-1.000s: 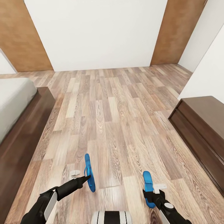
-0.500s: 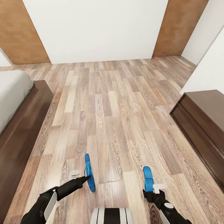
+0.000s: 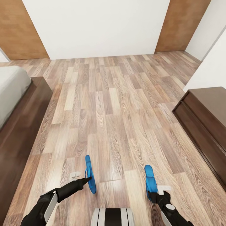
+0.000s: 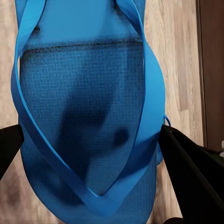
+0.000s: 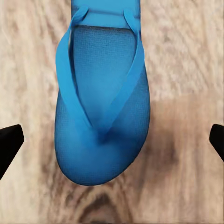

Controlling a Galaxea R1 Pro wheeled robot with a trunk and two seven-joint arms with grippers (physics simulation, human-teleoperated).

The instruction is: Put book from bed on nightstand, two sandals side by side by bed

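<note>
1. We can read no writing or brand mark on anything here.
2. Our left gripper [image 3: 82,177] reaches forward and inward on its black arm. Its fingers [image 4: 186,158] pinch the edges of a thin bright blue flip-flop sandal [image 3: 89,174], held on edge above the light-brown wood-plank floor [image 3: 110,103].
3. Our right gripper [image 3: 158,192] points forward low at the right. The second blue flip-flop sandal [image 3: 150,183] sits between its spread black fingers [image 5: 9,142], which stand clear of its sides; we cannot tell whether it rests on the planks.
4. The two sandals are well apart.
5. The low bed with dark brown frame and off-white mattress [image 3: 18,113] lies along the left.
6. A long dark brown wooden bench [image 3: 204,125] stands along the right wall.
7. Brown doors [image 3: 22,28] flank the white wall ahead.
</note>
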